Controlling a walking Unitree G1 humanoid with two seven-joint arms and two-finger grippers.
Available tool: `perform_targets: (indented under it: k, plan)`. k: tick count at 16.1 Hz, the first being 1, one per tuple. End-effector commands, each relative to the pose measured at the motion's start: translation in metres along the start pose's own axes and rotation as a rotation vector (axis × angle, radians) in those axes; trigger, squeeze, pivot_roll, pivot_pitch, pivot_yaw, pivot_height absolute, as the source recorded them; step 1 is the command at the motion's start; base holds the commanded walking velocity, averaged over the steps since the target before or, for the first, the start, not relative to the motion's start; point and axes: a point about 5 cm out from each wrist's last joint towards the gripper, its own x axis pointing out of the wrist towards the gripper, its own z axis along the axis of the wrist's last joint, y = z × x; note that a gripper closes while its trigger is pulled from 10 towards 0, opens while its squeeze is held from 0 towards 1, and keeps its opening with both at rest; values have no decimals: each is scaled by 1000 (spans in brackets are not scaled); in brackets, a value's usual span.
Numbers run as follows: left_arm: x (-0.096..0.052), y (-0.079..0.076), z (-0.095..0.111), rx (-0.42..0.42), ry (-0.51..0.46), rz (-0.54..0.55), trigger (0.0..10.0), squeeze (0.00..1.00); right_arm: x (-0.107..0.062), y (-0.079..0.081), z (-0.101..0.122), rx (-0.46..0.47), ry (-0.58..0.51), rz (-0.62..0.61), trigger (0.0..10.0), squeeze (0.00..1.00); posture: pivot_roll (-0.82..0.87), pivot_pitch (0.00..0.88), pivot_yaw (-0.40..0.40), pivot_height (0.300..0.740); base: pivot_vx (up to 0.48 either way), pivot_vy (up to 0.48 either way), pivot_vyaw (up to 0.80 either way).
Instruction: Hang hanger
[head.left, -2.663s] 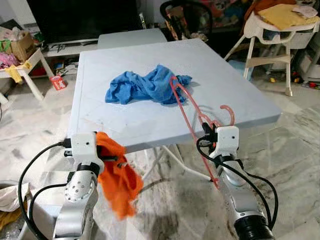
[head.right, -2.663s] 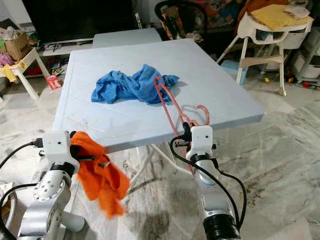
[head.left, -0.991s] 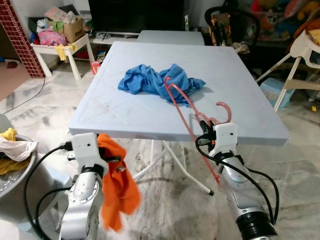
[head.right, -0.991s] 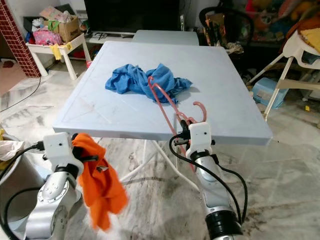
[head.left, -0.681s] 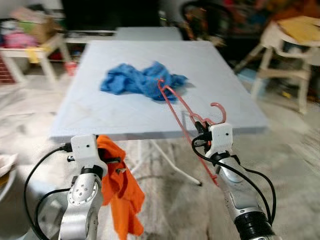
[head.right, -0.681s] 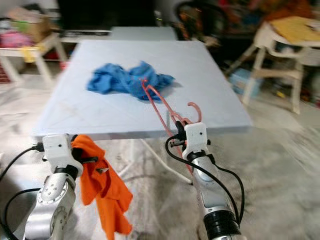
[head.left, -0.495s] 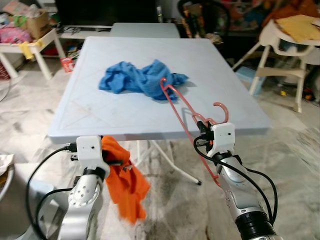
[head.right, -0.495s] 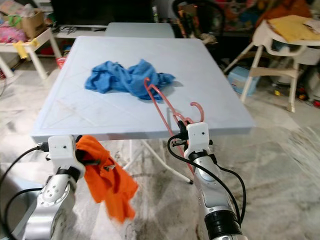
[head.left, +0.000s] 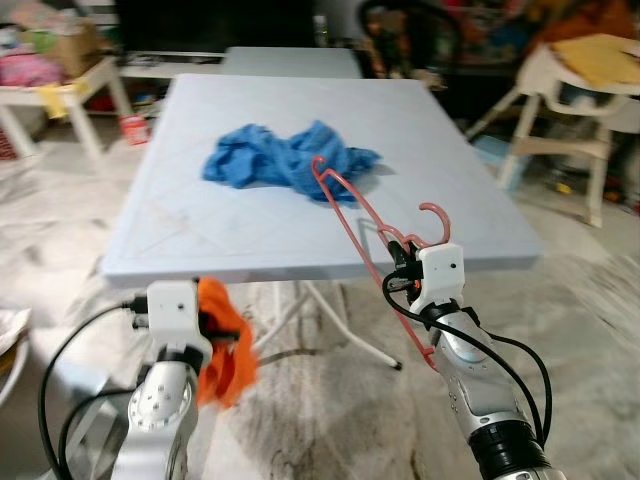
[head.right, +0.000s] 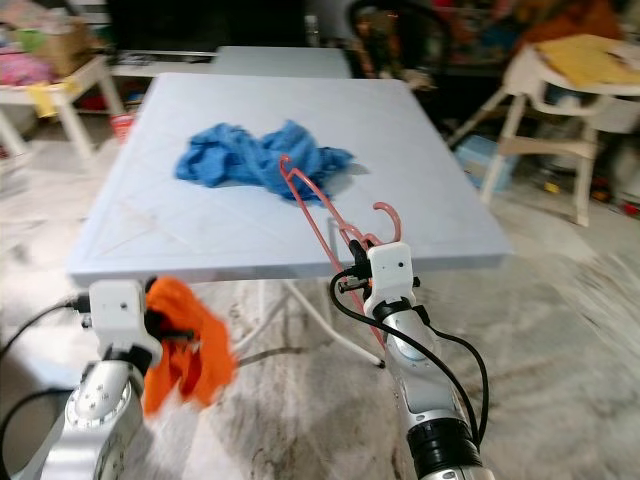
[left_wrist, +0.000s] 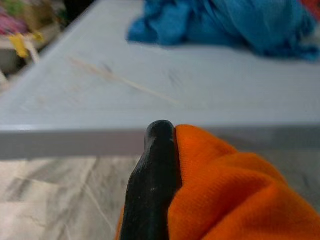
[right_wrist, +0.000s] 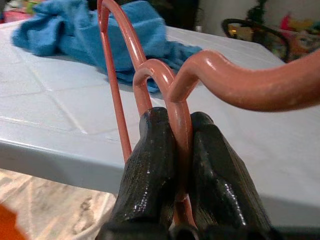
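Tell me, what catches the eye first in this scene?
Probably the bright orange cloth clamped in the left gripper, hanging below the table's near edge. Next, the pink hanger pinched upright in the right gripper, and the crumpled blue cloth lying mid-table.

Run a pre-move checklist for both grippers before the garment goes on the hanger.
1. Right gripper shut on the pink hanger: ok.
2. Left gripper holding the orange cloth: ok; the cloth is bunched beside one black finger.
3. Hanger hook free of the table: ok, it curls above the near edge.
4. Orange cloth spread enough to thread onto the hanger: not ok, it hangs crumpled.
5. Blue cloth away from the hanger's far end: cannot tell, they overlap in view.
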Motion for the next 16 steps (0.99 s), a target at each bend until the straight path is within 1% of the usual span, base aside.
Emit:
perform_targets:
  k: [1, 3, 5, 8, 9, 11, 13, 16]
  plan:
    - [-4, 1, -8, -5, 30, -22, 10000, 0, -2, -5, -3, 14, 8, -32, 10000, 0, 37, 0, -11, 740, 0, 0, -650]
    - [-7, 1, -11, -4, 46, -49, 10000, 0, -3, -3, -7, 29, 11, -55, 10000, 0, 45, 0, 19, 740, 0, 0, -512]
    - [-8, 3, -12, 15, 55, -72, 10000, 0, -4, 3, -9, 49, 12, -71, 10000, 0, 53, 0, 51, 740, 0, 0, 0]
    - [-6, 6, -10, 21, 43, -96, 10000, 0, -8, 6, -14, 56, 19, -82, 10000, 0, 56, 0, 64, 740, 0, 0, 0]
    - [-6, 6, -5, 18, 21, -100, 10000, 0, -8, 5, -14, 54, 19, -84, 10000, 0, 53, 0, 55, 740, 0, 0, 0]
    - [-2, 1, 13, -10, -63, -99, 10000, 0, -7, -1, -11, 34, 12, -77, 10000, 0, 47, 0, 27, 740, 0, 0, 0]
    - [0, -4, 24, -31, -107, -105, 10000, 0, -5, -3, -9, 26, 7, -72, 10000, 0, 49, 0, 13, 740, 306, 0, 0]
    - [2, -8, 35, -52, -145, -111, 10000, 0, -1, -2, -6, 19, 2, -56, 10000, 0, 52, 0, -2, 740, 321, 0, 0]
